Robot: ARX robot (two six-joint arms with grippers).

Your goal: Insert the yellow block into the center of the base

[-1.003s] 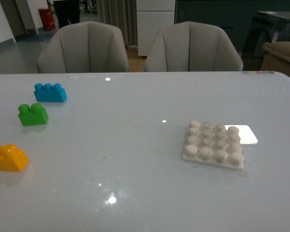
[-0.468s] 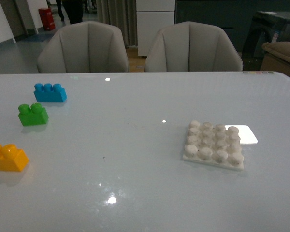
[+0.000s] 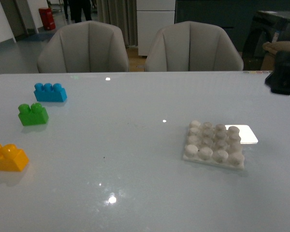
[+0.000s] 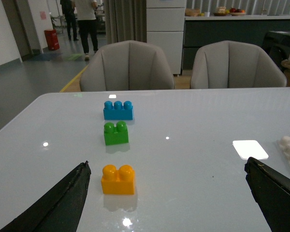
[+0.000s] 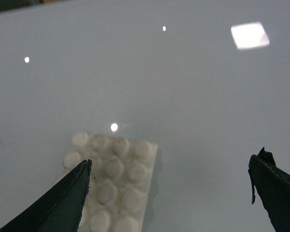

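The yellow block [image 3: 8, 157] sits at the table's near left edge; it also shows in the left wrist view [image 4: 118, 179], just inside the left finger. The white studded base [image 3: 214, 145] lies at the right of the table and shows in the right wrist view [image 5: 114, 182]. My left gripper [image 4: 166, 193] is open and empty above the table, out of the front view. My right gripper [image 5: 169, 191] is open and empty above the table, to the right of the base. A dark part of the right arm [image 3: 284, 72] shows at the front view's right edge.
A green two-stud brick [image 3: 33, 114] and a blue three-stud brick [image 3: 50, 92] stand behind the yellow block. A flat white rectangle [image 3: 245, 134] lies by the base's far right. Two grey chairs [image 3: 83, 47] stand behind the table.
A dark part of the right arm has come into the front view at the right edge. The blocks and the base have not moved.
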